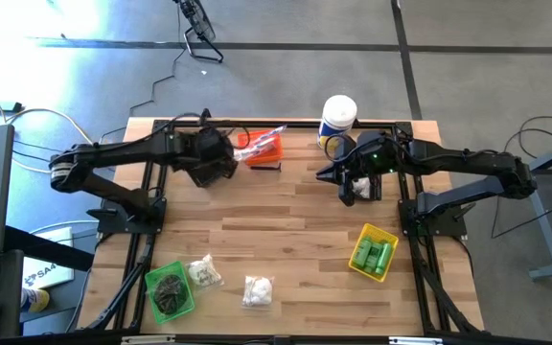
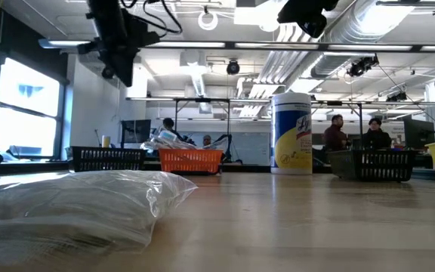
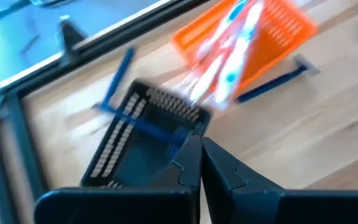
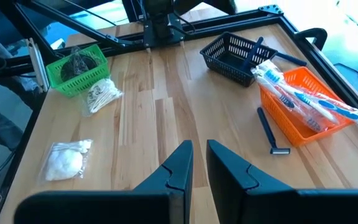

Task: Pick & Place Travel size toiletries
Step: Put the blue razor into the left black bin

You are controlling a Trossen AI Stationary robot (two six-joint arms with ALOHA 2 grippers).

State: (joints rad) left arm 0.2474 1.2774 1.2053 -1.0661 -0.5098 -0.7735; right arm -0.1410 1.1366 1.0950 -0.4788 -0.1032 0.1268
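My left gripper (image 3: 201,163) is shut and empty, hanging above a black basket (image 3: 143,134) with a blue razor inside, at the table's far left (image 1: 214,158). Next to it an orange basket (image 1: 263,148) holds clear-wrapped toothbrush packets (image 4: 303,99). Another blue razor (image 4: 270,132) lies flat on the wood beside it. Two small bags, one of white puffs (image 1: 204,273) (image 1: 257,290) and one of pale cords, lie near the front edge. My right gripper (image 4: 197,163) hovers at the far right (image 1: 353,184), its fingers almost together with nothing between them.
A tall white canister (image 1: 338,117) stands at the far edge. A yellow bin (image 1: 374,252) with green mini bottles sits front right, and a green bin (image 1: 171,290) with dark bundles front left. Bare wood lies in the table's middle (image 1: 286,220).
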